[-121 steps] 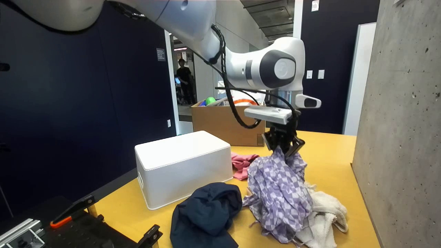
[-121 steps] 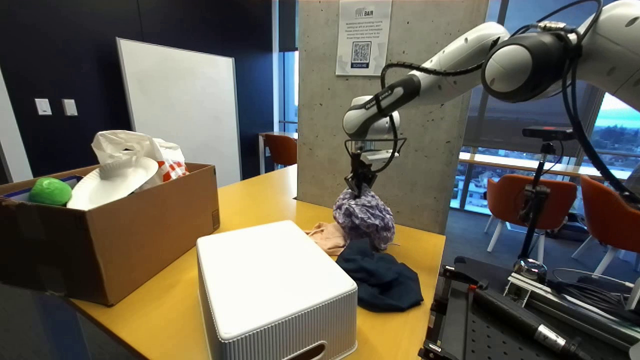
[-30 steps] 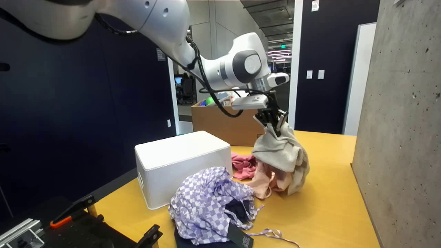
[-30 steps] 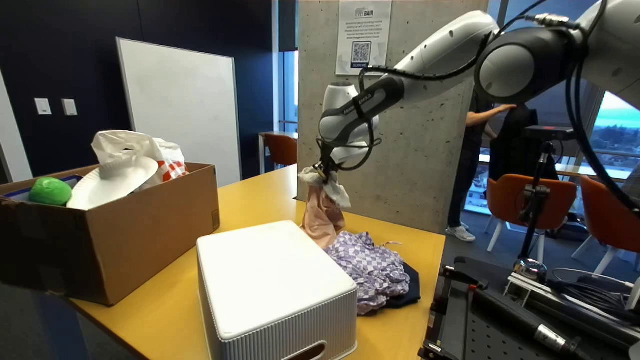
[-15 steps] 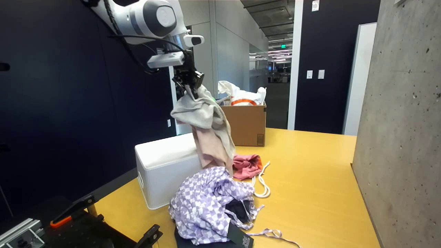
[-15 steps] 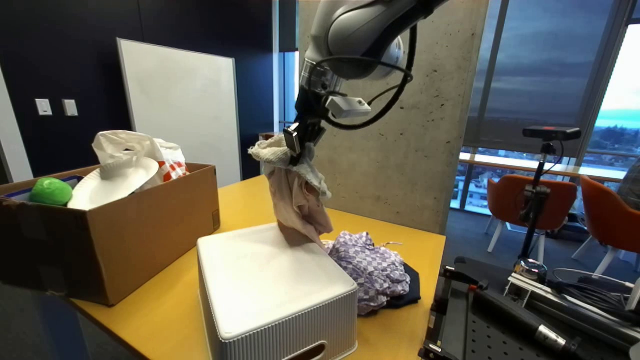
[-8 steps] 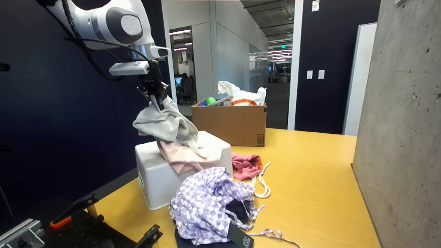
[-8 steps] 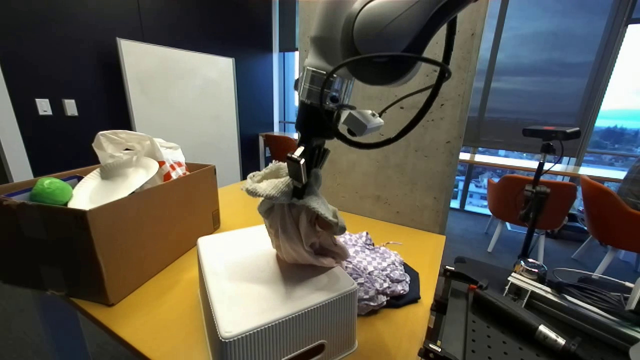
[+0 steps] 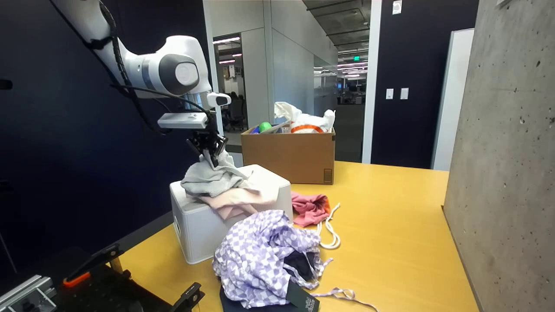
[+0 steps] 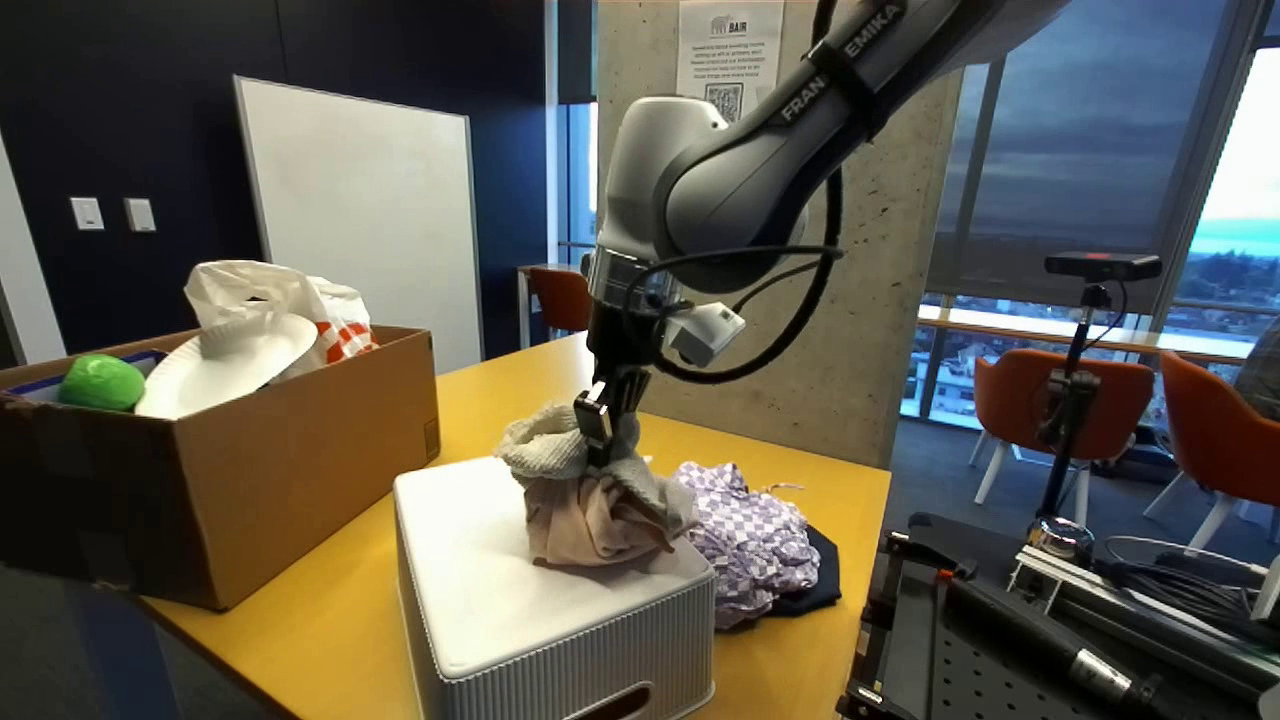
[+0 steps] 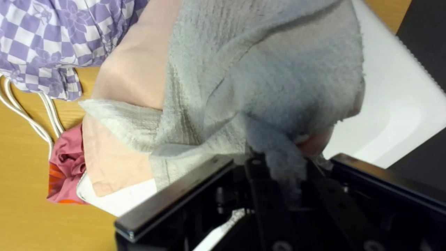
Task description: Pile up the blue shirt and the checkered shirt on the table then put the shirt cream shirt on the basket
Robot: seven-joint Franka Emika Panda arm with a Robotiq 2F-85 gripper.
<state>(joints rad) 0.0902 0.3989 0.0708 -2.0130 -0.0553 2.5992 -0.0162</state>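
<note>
cream shirt (image 11: pixel 240 83), nubby & crumpled, pinched in hand (image 11: pixel 284 164) abv ribbed wht basket (image 10: pixel 540 600).

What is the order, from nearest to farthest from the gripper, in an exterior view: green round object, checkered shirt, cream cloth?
1. Cream cloth, held in the gripper over the white basket.
2. Checkered shirt, right of the basket in that view, lying on the blue shirt.
3. Green round object, far left, in the cardboard box.

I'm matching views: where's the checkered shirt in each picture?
In an exterior view: checkered shirt, bottom centre.
In an exterior view: checkered shirt, lower half, right of centre.
In the wrist view: checkered shirt, top left.
Shared landmark: white basket, in all three.
</note>
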